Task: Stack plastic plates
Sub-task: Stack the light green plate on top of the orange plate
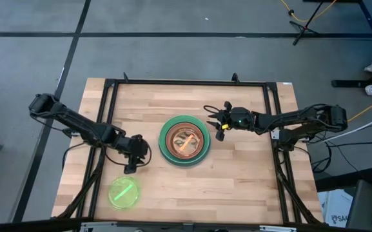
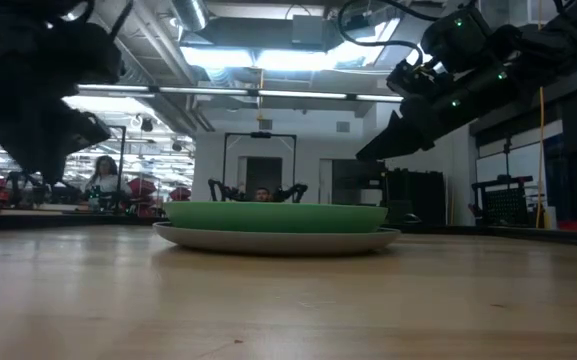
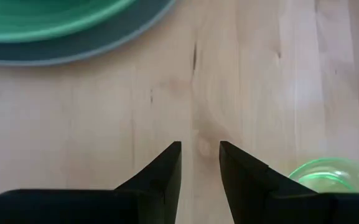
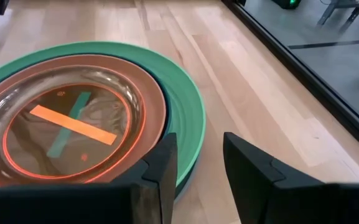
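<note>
Wooden table (image 1: 237,167) held one stack (image 1: 184,141) and one loose yellow-green plate (image 1: 125,192). Stack sat between both grippers; green, teal, terracotta and orange rims countable, grey base (image 2: 278,240) showed beneath the green, other small clear plates hard to separate. Left gripper (image 1: 133,165) hovered just beyond the loose plate, fingers slightly parted, empty. Right gripper (image 1: 218,122) beside stack rim, fingers apart, empty.
</note>
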`<state>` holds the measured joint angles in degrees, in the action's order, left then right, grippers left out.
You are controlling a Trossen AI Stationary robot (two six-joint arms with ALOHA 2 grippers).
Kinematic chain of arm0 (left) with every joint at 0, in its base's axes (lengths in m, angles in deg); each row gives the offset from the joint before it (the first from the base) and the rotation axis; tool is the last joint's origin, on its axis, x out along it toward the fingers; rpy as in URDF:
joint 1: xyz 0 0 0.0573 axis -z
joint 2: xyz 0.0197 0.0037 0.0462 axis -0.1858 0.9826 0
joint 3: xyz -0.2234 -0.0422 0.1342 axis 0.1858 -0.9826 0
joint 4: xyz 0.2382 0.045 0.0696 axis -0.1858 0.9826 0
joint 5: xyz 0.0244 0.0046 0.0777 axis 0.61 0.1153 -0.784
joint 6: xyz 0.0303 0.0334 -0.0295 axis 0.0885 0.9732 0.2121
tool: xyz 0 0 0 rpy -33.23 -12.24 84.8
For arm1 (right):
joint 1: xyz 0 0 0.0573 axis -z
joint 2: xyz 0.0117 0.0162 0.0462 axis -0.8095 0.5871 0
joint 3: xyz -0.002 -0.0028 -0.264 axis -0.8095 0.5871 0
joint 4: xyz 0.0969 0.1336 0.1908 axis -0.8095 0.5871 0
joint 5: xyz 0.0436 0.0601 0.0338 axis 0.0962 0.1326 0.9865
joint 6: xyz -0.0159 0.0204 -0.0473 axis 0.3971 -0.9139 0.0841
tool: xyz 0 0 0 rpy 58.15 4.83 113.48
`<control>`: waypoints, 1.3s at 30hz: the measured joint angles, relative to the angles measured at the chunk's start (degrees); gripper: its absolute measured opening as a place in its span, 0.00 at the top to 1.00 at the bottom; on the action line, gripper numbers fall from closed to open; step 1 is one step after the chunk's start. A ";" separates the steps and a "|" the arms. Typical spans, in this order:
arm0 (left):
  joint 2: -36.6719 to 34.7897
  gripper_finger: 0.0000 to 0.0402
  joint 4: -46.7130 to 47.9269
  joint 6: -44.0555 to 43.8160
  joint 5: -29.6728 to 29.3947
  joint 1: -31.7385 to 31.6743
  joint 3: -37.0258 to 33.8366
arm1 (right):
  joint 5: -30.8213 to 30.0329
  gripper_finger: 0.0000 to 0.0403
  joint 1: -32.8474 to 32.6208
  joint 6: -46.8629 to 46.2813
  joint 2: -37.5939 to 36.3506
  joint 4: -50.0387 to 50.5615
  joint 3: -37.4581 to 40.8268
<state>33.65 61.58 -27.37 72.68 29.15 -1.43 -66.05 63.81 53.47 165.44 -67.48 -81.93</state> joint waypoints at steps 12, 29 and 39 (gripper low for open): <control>-0.05 0.75 -3.69 -1.22 -0.59 5.35 -1.85 | -0.09 0.70 0.01 0.22 -0.02 -1.30 -0.01; -0.05 0.66 -2.73 -13.63 -1.59 10.60 -1.85 | -0.04 0.70 0.00 -0.16 -0.02 -0.96 -0.01; -0.03 0.65 -1.12 -27.18 -3.58 20.60 -1.85 | -0.04 0.70 0.00 -0.16 -0.02 -0.86 -0.02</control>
<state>33.62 60.46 -54.54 69.10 49.75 -3.28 -66.10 63.81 53.31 165.41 -68.34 -81.95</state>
